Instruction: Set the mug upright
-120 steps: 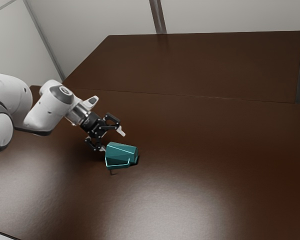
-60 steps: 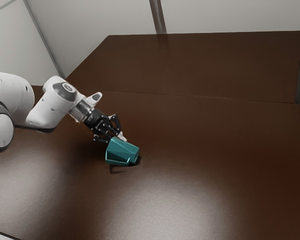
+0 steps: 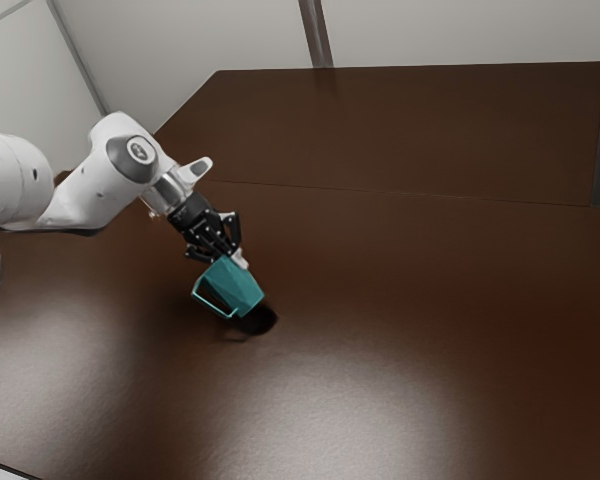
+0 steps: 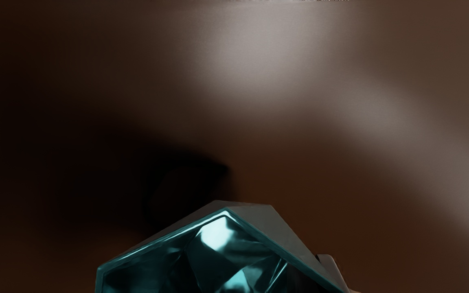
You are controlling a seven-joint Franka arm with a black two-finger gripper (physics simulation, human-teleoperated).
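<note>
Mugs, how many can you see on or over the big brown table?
1: the teal mug, held tilted in the gripper, over the brown table.

Arm (image 3: pixel 125 165): bent, descending at a slant to the mug (image 3: pixel 234 287). Hand (image 3: pixel 235 261): tilted, directed obliquely downward at the mug's upper end, fingers closed on its wall. One pale fingertip (image 4: pixel 330 265) noted outside the mug, beside its rim.

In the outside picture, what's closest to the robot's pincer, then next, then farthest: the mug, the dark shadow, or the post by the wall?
1. Mug: tilted, right at the pincer.
2. Dark shadow: on the table, just past the mug.
3. Post: way back at the wall.
</note>
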